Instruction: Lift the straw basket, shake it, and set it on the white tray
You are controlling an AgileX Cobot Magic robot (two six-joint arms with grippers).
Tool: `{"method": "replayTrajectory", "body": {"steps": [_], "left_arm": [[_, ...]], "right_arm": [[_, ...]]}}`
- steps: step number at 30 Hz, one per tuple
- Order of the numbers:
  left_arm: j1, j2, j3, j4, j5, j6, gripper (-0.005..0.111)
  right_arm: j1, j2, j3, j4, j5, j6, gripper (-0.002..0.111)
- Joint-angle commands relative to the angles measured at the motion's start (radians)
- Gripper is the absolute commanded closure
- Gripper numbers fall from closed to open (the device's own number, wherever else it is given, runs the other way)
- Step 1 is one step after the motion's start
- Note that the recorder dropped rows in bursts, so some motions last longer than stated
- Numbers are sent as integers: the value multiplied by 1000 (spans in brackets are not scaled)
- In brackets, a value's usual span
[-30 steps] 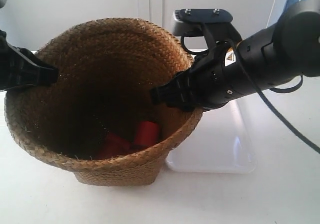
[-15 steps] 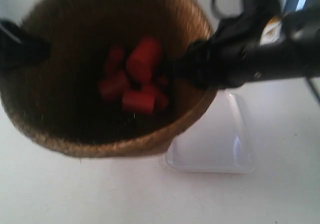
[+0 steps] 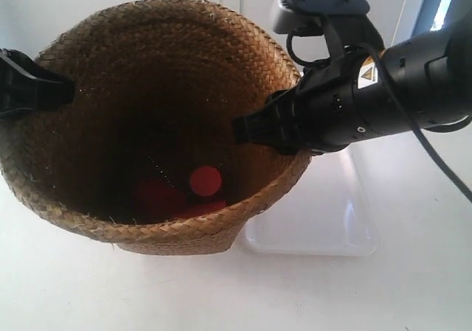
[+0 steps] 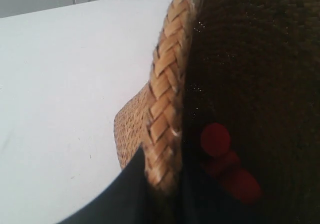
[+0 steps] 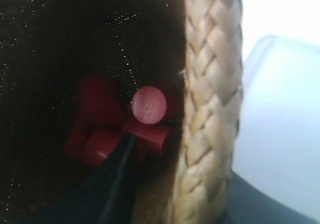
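Exterior view showed the straw basket (image 3: 147, 88) sitting big in the middle, with its open mouth tipped toward the camera. It was to the left of the white tray (image 3: 324, 220), and its right side hid the tray's left edge. I could not tell if its bottom touched the table (image 3: 383, 294).

Some red blocks (image 3: 205, 181) lay loose at the bottom of the basket.

The left gripper (image 3: 65, 91) pinched the thick rim on the left side. The right gripper (image 3: 258, 128) pinched the rim on the right side, next to the tray. In both wrist views the braided rim ran between two dark fingers, one inside the basket and one outside. So both pairs of fingers were closed tight on the rim.

I think the basket was light, because it was only straw. The walls looked soft and could bend if squeezed. The rim looked thick and firm, so it seemed the best place to hold. The straw looked rough, so it should not slip much.

The red blocks could roll and bump in a shake, so the basket might tug from side to side. The tray looked smooth and shallow, so the basket needed a gentle, flat landing.
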Motion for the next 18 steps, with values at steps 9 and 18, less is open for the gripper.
{"method": "replayTrajectory", "body": {"steps": [9,18], "left_arm": [[4,45,31,24,-17,28,107],[4,-100,-193,-3,57,35,107]], "right_arm": [[3,76,8,-16,-13,-18,108],[4,-196,-149,10,47,-35,108]]}}
